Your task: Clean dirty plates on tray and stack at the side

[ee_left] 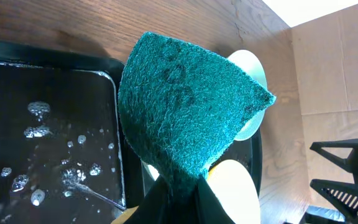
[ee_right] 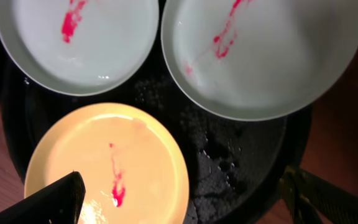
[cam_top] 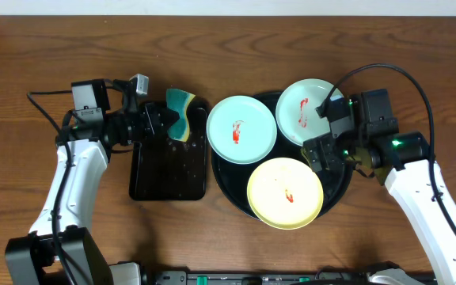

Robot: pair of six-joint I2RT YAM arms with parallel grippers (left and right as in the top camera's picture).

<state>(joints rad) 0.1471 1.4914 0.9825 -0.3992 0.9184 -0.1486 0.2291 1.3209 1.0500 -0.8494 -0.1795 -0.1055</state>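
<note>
The round black tray [cam_top: 222, 180] holds three plates, each with a red smear: a pale blue one [cam_top: 241, 129], a mint one [cam_top: 307, 111] and a pale yellow one [cam_top: 286, 192]. My left gripper [cam_top: 167, 120] is shut on a teal scouring sponge [cam_top: 182, 113] and holds it over the rectangular tray's far right corner, left of the blue plate. In the left wrist view the sponge [ee_left: 185, 106] sticks up from the jaws [ee_left: 182, 196]. My right gripper [cam_top: 324, 131] is open and empty over the tray's right side. In the right wrist view its fingers [ee_right: 182, 190] straddle the yellow plate's [ee_right: 104, 168] edge and wet tray floor [ee_right: 229, 155].
A smaller rectangular black tray [cam_top: 169, 170] with water drops [ee_left: 42, 124] lies left of the round tray. Both stand on a brown wooden table [cam_top: 38, 47]. Cables run from both arms.
</note>
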